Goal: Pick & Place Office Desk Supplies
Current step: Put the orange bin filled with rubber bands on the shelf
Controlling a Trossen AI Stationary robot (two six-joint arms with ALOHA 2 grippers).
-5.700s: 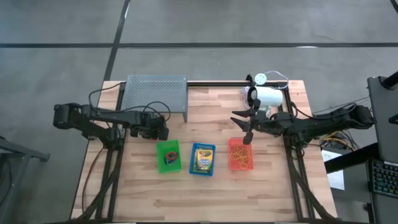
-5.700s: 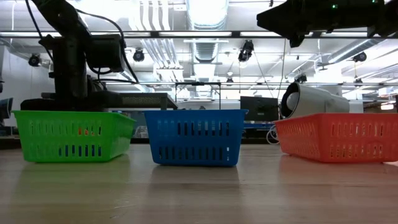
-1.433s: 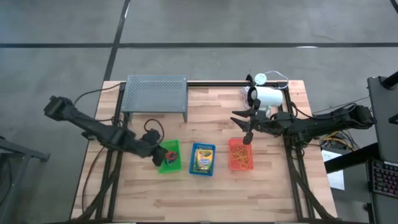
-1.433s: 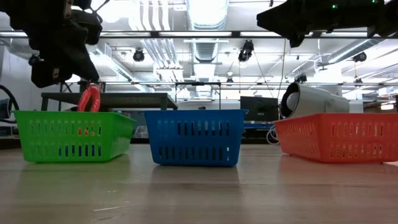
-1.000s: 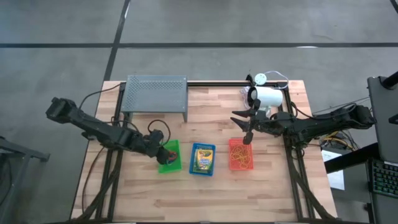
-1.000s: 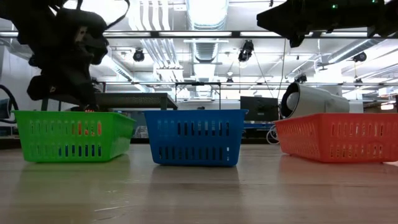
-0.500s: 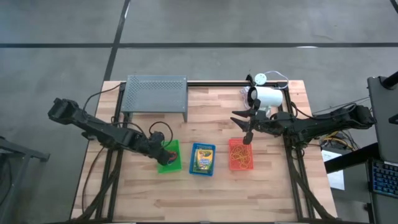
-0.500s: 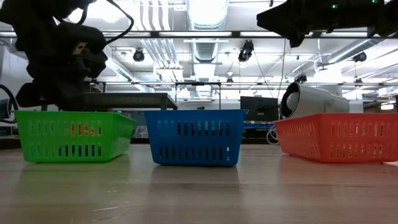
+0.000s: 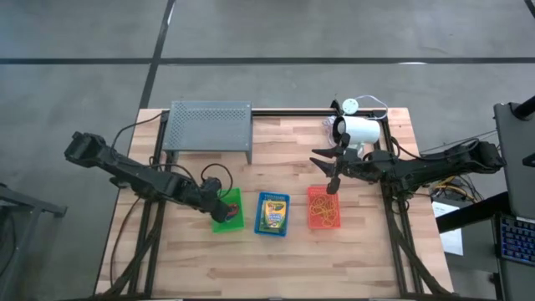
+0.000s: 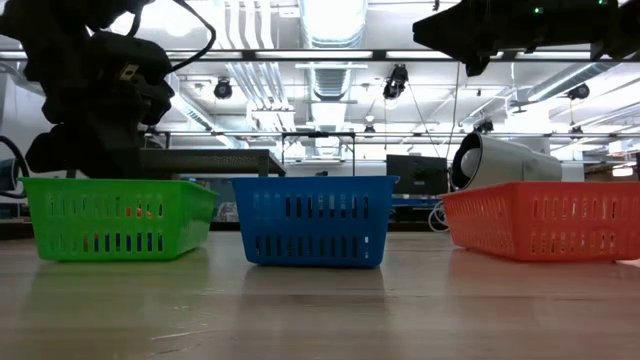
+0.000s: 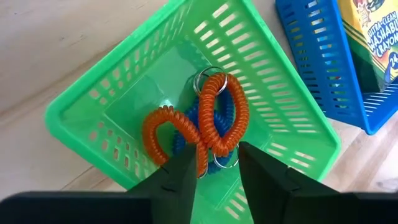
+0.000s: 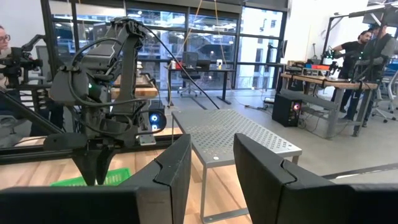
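Our left gripper (image 11: 214,165) hangs over the green basket (image 11: 81,115), fingers parted, apparently releasing one of the orange coil loops (image 11: 199,127) lying just beyond their tips; right gripper (image 9: 333,171) waits, fingers parted, empty.

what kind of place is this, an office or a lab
Most likely a robotics lab or workshop: the wooden table stands on a bare concrete floor, ceiling ducts run overhead, and workbenches with equipment and people fill the room behind.
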